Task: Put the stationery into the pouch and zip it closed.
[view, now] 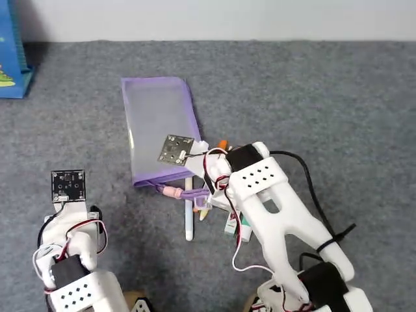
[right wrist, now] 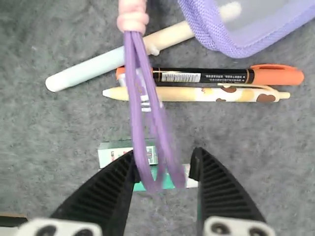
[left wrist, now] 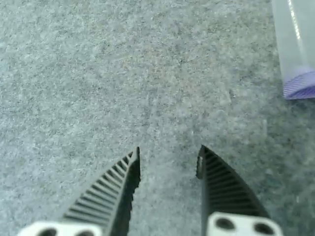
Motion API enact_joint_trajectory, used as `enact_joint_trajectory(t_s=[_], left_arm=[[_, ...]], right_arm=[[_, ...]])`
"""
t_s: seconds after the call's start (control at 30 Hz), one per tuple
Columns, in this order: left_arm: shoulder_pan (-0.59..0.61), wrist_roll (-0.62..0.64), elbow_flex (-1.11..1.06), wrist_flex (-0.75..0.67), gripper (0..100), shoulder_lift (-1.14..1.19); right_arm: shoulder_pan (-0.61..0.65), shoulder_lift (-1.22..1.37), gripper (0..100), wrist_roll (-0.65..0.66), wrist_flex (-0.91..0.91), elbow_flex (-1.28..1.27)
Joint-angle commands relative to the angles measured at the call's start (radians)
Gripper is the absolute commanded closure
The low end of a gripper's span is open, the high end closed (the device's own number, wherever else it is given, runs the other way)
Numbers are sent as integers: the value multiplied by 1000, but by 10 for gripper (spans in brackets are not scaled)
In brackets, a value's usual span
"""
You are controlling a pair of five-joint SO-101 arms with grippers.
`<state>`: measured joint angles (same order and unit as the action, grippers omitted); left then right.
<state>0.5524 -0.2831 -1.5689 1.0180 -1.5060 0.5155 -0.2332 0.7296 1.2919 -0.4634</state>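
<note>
The pouch [view: 159,127] lies in the upper middle of the high view, with pens [view: 189,224] at its mouth. Its cord [right wrist: 145,113] is straddled by the right pincer [right wrist: 162,164], jaws apart; it should probably be closed squarely on both strands. The left pincer [left wrist: 167,164] is open over the bench [left wrist: 98,73].

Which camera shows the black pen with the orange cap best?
The right wrist view: the black pen with the orange cap lies full length beside a cream pen. The high view catches just its orange tip. The left wrist view faces grey carpet.
</note>
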Motion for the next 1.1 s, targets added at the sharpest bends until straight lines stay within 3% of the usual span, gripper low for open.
enact_joint_trajectory(t_s=[0.0, 0.33, 0.5, 0.63, 1.07], left_arm=[[-5, -9, 30, 0, 808, -11], [-5, -9, 28, -2, 807, -11], [-5, -9, 28, -2, 807, -11], [-5, -9, 28, -2, 807, -11], [-5, -9, 19, -3, 806, -11]], right_arm=[[58, -47, 820, -18, -4, 57], [163, -33, 817, -150, -18, 172], [246, 35, 817, -150, -166, 115], [248, 189, 817, -150, -245, 143], [248, 524, 821, -176, -249, 362]])
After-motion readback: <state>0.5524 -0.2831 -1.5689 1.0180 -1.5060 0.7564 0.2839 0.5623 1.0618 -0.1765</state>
